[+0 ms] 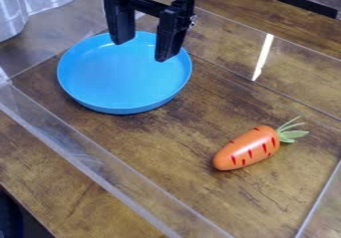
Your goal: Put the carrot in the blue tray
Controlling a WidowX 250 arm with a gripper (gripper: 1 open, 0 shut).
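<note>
From here I see the carrot lying on the worktop at the lower right of the frame, its leafy top pointing right. The blue tray sits at upper left, well apart from it. Over the tray's far side hangs the hand, fingers apart, nothing between them. The job looks to be at the reaching step; next, it should swing toward the carrot and descend.

Brown wood-grain table, crossed by pale lines. Directly on it: a round, shallow, bright blue plastic tray. Nearer the camera, apart from the tray: an orange toy carrot with dark grooves and green leafy top.
</note>
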